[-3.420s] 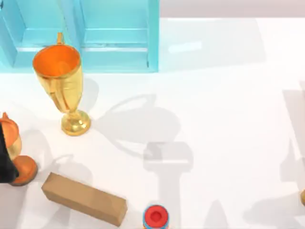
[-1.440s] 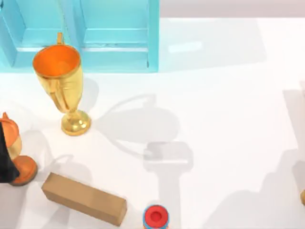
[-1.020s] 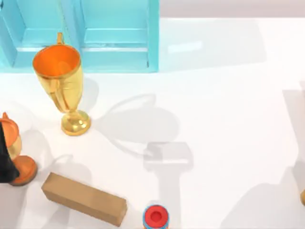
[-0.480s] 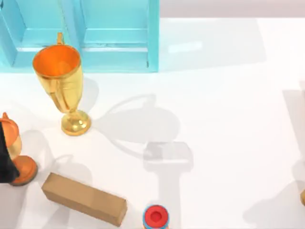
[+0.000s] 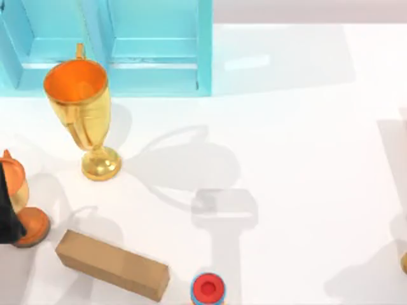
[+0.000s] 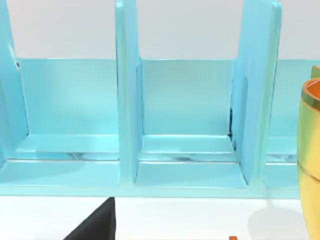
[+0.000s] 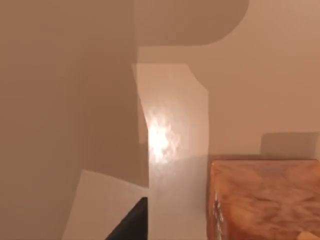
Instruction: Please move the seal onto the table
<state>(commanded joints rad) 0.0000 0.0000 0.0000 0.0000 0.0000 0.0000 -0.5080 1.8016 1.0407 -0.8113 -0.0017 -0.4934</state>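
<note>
White table (image 5: 299, 127): the right-edge shadow has shifted, so the right gripper (image 7: 131, 220) (grip: cannot tell) hangs just beside the seal (image 7: 260, 200); left arm (image 5: 5, 216) idles.

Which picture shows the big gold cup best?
The top view shows the gold cup best: its whole shape, from orange inside down to its round foot, standing on the table in front of the blue cabinet. The left wrist view catches just a slice of its side at the picture's edge.
</note>
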